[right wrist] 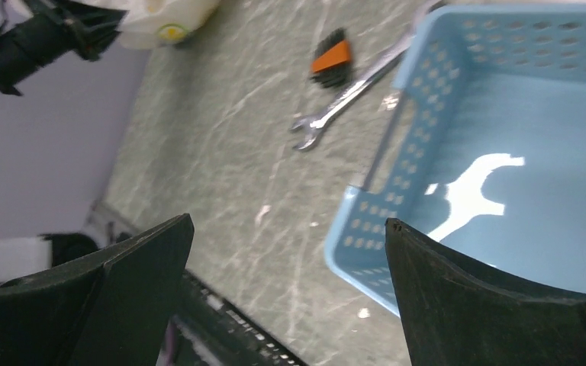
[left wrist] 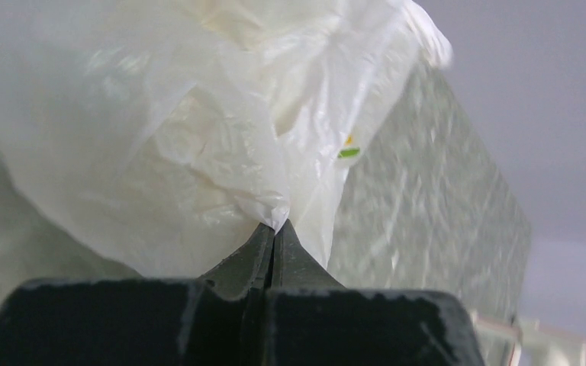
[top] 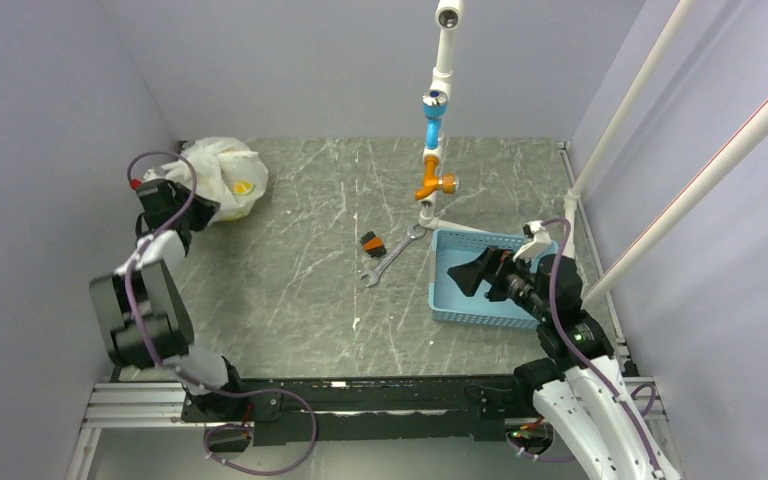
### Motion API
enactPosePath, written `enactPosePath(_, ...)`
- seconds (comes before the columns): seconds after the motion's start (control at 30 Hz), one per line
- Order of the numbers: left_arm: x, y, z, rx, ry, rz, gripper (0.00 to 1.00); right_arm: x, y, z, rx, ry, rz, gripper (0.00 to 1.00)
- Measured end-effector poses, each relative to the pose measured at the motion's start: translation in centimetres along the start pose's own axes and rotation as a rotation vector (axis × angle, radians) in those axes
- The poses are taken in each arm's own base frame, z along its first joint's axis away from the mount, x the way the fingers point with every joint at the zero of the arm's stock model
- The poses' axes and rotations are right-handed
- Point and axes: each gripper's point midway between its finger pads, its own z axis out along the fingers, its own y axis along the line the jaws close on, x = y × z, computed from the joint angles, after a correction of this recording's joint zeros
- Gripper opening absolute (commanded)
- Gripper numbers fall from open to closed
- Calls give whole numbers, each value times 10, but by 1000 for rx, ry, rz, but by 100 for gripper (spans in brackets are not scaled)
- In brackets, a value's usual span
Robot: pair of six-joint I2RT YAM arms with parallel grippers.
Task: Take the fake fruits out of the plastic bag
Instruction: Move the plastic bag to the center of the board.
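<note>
The plastic bag lies bunched at the table's far left corner, white and crinkly with a small yellow-green print. My left gripper is shut on a pinched fold of the plastic bag at its near edge. In the top view the left gripper touches the bag's near side. The fake fruits are hidden inside the bag. A yellow patch shows on it; fruit or print, I cannot tell. My right gripper is open and empty above the near left corner of the basket, and the right gripper is far from the bag.
A light blue slotted basket stands at the right, its wall below my right fingers. A silver wrench and a small orange-and-black piece lie mid-table. An upright white pipe with blue and orange fittings rises behind them.
</note>
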Motion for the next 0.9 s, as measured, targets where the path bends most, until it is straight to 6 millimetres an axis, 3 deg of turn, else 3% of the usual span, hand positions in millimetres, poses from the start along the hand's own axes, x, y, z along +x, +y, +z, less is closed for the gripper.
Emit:
enactPosePath(0.17, 77, -36, -63, 112, 117, 101, 0, 29, 11, 10, -122, 90, 81, 100)
enactPosePath(0.37, 183, -28, -121, 228, 298, 141, 0, 43, 27, 7, -186, 135, 93, 100)
enactPosePath(0.5, 235, -28, -149, 290, 431, 160, 0, 59, 40, 10, -226, 197, 73, 100)
enactPosePath(0.7, 268, -47, -189, 417, 529, 194, 8, 101, 62, 11, -251, 323, 20, 100)
enactPosePath(0.8, 281, -51, -209, 483, 567, 197, 34, 119, 74, 13, -259, 360, -22, 100)
enactPosePath(0.9, 290, -56, -227, 560, 615, 181, 54, 138, 88, 17, -256, 406, -59, 100)
